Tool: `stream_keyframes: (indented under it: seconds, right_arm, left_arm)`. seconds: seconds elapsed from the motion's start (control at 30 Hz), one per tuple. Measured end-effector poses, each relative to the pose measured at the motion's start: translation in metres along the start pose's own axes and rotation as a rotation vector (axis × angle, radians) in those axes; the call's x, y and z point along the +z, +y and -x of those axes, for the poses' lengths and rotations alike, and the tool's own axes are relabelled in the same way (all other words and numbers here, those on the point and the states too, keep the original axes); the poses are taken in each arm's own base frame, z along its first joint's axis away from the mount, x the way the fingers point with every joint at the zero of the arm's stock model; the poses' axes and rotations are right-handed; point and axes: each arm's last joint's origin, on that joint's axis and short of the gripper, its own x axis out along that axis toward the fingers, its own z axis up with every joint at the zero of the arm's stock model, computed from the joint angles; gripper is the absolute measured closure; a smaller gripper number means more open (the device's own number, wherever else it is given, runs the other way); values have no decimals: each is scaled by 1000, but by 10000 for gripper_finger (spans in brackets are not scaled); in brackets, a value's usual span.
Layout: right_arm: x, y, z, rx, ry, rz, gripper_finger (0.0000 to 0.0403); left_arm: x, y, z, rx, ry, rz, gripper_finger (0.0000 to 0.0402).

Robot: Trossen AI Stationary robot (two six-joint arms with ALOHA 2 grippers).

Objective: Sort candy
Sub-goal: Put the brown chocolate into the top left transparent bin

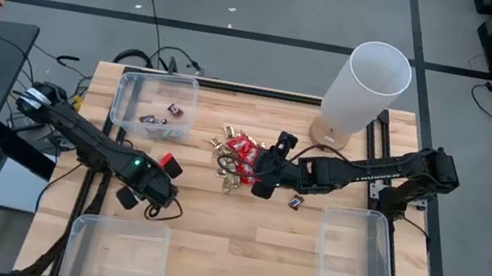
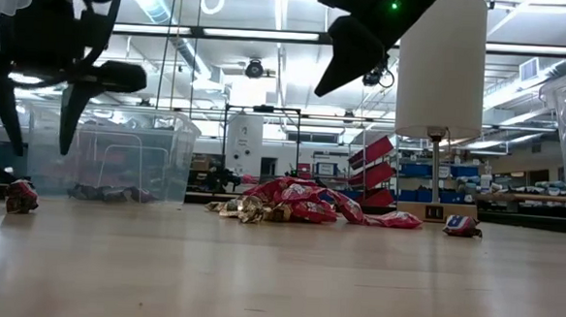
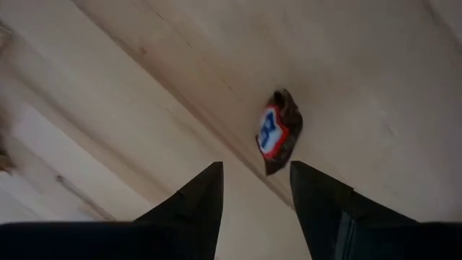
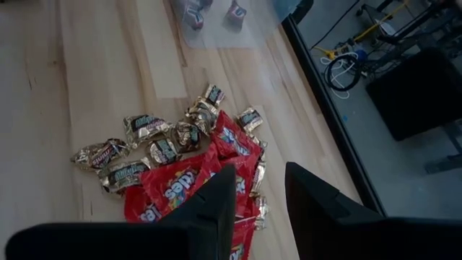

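Left tool (image 3: 256,189) open, empty, above mini bar (image 3: 278,131)

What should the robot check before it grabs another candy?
1. Left gripper open: ok, its fingers are spread apart.
2. Loose mini bar lined up ahead of the left gripper: ok, nothing covers it.
3. Right gripper over the candy pile: ok, hovering, holding nothing.
4. Bin with candy reachable and uncovered: ok, a few pieces already inside.
5. Other two bins empty: ok, nothing inside.
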Motion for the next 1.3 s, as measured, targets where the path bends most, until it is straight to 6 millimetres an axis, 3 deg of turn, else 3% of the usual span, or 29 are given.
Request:
stream_keyframes:
  seconds: [0.43,0.83,0.97,1.2,1.3]
  right_arm:
    - [1,0,0,0,-6,-4,295]
    - [1,0,0,-1,-6,-4,295]
    - [1,0,0,-1,-6,-4,295]
    - [1,0,0,-1,-6,-4,295]
    - [1,0,0,-1,-5,-4,295]
  left_arm:
    - [-5,-6,-23,1,-24,1,239]
    - [-5,-8,-27,-6,-39,3,242]
    - [-5,-7,-27,-5,-41,3,275]
    - [-5,-8,-27,-6,-37,6,383]
    - [-5,-7,-27,-5,-37,8,395]
